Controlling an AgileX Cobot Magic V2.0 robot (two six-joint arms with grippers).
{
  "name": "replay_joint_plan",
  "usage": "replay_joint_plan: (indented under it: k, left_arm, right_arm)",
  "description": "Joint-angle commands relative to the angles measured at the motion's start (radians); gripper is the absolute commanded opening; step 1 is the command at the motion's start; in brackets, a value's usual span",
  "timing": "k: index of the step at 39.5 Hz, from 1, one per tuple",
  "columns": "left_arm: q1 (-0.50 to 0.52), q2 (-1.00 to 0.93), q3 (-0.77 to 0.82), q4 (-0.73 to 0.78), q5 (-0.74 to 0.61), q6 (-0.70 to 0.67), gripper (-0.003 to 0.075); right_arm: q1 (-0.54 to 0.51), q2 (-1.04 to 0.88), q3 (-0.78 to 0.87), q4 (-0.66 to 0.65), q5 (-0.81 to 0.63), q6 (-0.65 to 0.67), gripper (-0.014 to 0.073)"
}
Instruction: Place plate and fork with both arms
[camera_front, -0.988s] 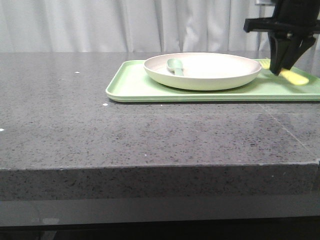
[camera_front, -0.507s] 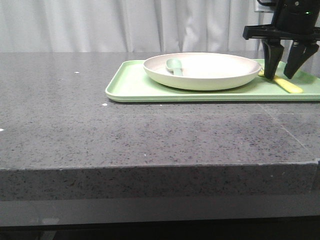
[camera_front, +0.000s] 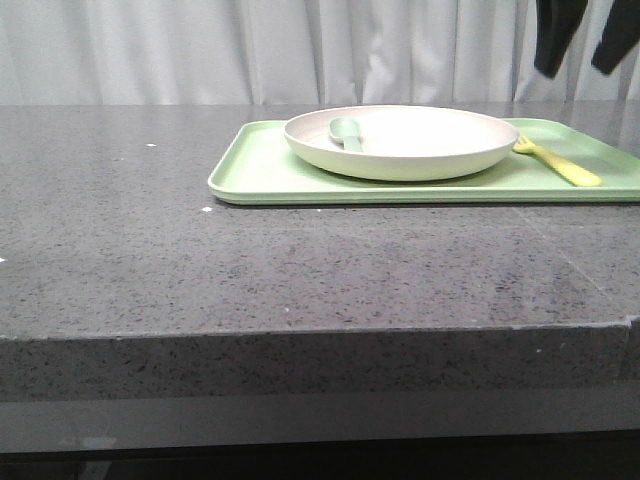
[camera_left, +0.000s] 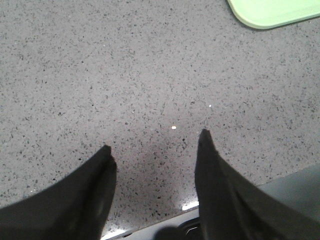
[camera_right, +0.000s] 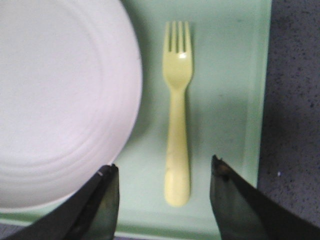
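Here, in the front view, the right end effector (camera_front: 588, 45) is hanging above the fork (camera_front: 558, 163) with its fingers apart and nothing between them. The fork is lying below it on the tray (camera_front: 260, 175), just beside the plate (camera_front: 400, 140), which is holding a spoon (camera_front: 349, 132). The left end effector is not showing in this view.

In the left wrist view, the left end effector (camera_left: 155, 150) is hovering over bare counter (camera_left: 100, 75) with its fingers spread and empty; only a tray corner (camera_left: 272, 11) is showing beyond it.

In the right wrist view, the fork (camera_right: 177, 115) is lying flat on the tray (camera_right: 225, 75), its handle pointing in between the open fingers, the plate (camera_right: 60, 100) close alongside. Both things look placed, so the step in hand seems to be clearing away: rising straight up would be keeping the fingers from nudging the fork or the plate rim.
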Motion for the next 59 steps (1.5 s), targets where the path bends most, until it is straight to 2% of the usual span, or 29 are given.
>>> replay_joint_plan:
  k: [1,9,27,37,48,52,56,59]
  left_arm:
    - [0.005,-0.004,-0.026,-0.007,-0.035,-0.002,0.0358]
    - [0.005,-0.004,-0.026,-0.007,-0.035,-0.002,0.0358]
    - [0.005,-0.004,-0.026,-0.007,-0.035,-0.002,0.0358]
    - [0.005,-0.004,-0.026,-0.007,-0.035,-0.002,0.0358]
    - [0.005,-0.004,-0.026,-0.007,-0.047,-0.002,0.0358]
    - [0.005,-0.004,-0.026,-0.007,-0.060,-0.002,0.0358]
    - [0.005,-0.004,-0.026,-0.007,-0.069,-0.002,0.0342]
    - [0.005,-0.004,-0.026,-0.007,-0.071,-0.002,0.0292]
  right_arm:
    - [0.040,-0.151,0.045,0.006,-0.045,-0.029,0.0436]
    - [0.103,-0.381,0.235,0.006,-0.134,-0.032,0.0436]
    - [0.103,-0.911,0.672,0.006,-0.338,-0.052,0.0436]
    - [0.103,-1.145,0.860,-0.003,-0.350,-0.066,0.0436]
    - [0.103,-1.252,0.960,-0.004,-0.353,-0.066,0.0430]
    - [0.103,-1.252,0.960,-0.004,-0.356,-0.066,0.0352]
    - [0.103,-1.252,0.960,-0.004,-0.363,-0.066,0.0208]
    - [0.103,-1.252,0.961,-0.004,-0.365,-0.066,0.0075]
